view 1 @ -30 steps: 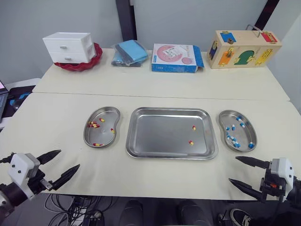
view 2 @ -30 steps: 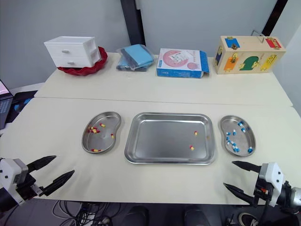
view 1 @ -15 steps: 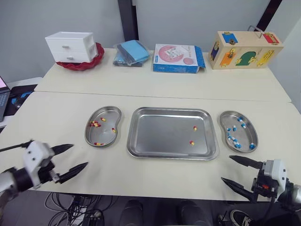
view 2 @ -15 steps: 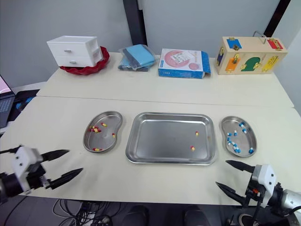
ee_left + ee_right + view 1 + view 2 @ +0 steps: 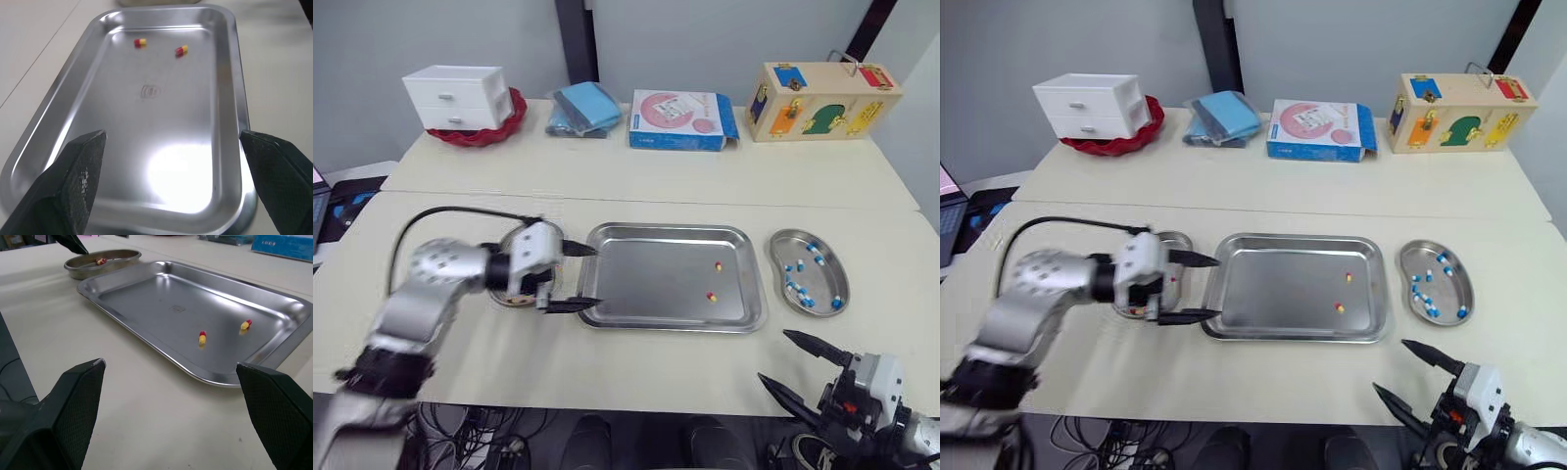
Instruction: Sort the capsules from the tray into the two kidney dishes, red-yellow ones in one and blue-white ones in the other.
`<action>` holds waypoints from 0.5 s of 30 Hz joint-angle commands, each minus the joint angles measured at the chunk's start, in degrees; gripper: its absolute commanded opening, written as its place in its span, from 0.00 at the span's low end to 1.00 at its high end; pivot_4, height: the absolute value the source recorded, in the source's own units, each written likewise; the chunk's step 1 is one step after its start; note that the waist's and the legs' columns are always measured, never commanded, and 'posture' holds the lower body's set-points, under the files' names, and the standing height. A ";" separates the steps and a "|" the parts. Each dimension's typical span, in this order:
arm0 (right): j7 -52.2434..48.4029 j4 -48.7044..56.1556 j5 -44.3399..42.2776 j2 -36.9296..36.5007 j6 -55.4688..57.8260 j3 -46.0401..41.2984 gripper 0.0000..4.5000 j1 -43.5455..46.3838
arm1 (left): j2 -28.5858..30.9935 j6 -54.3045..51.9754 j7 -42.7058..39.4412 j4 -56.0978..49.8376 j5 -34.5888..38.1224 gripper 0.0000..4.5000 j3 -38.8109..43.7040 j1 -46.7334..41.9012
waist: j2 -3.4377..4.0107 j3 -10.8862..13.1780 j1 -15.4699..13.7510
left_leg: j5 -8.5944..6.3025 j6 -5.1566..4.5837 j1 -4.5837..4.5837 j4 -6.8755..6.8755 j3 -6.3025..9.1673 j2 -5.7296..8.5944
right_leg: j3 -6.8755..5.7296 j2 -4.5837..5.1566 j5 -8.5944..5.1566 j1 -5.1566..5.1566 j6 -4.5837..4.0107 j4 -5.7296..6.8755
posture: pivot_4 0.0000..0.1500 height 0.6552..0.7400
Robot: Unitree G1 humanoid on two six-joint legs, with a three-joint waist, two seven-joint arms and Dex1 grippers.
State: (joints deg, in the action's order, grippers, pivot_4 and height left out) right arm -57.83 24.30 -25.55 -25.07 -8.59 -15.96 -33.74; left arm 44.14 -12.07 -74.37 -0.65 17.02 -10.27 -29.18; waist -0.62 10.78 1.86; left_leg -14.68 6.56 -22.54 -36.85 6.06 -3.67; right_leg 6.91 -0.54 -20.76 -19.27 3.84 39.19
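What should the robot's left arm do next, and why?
Probably reach the left gripper across the shiny rectangular steel tray toward the front red-yellow capsule: its jaws stand open at the tray's left rim, and that capsule lies toward the right side.

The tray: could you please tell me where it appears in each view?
Left eye view: tray at picture centre.
Right eye view: centre too.
Left wrist view: close ahead of the open left gripper.
Right wrist view: ahead of the right gripper, across the table.
Shared landmark: two red-yellow capsules in it.

No legible text; tray (image 5: pixel 234 73) stamp (image 5: pixel 148 91) unreadable
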 commanded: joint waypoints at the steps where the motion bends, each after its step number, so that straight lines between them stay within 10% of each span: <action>1: 1.34 0.98 -0.30 2.15 -4.94 0.26 0.99 -0.70 | -3.86 1.32 -0.32 3.93 -3.60 1.00 -4.12 -5.29 | 0.00 0.00 0.02 | 0.00 0.00 -0.02 -0.01 0.02 0.00 | -0.02 -0.01 0.00 0.00 0.00 0.01 | 1.00 1.00; 15: 4.70 -0.30 0.99 2.98 -9.45 2.22 0.99 -1.80 | -23.03 10.79 -1.26 25.49 -12.25 1.00 -12.84 -20.14 | 0.01 0.00 -0.07 | 0.01 0.00 -0.01 -0.09 0.05 0.06 | 0.00 -0.01 0.00 0.00 0.00 0.18 | 1.00 1.00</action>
State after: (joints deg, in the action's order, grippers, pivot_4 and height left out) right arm -53.62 23.21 -24.32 -22.08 -16.86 -13.78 -35.05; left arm 21.73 -3.71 -74.83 23.48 5.51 -22.40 -47.91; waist -0.62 10.78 1.78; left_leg -14.67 6.56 -22.55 -36.96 6.10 -3.60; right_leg 6.91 -0.54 -20.77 -19.27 3.83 39.38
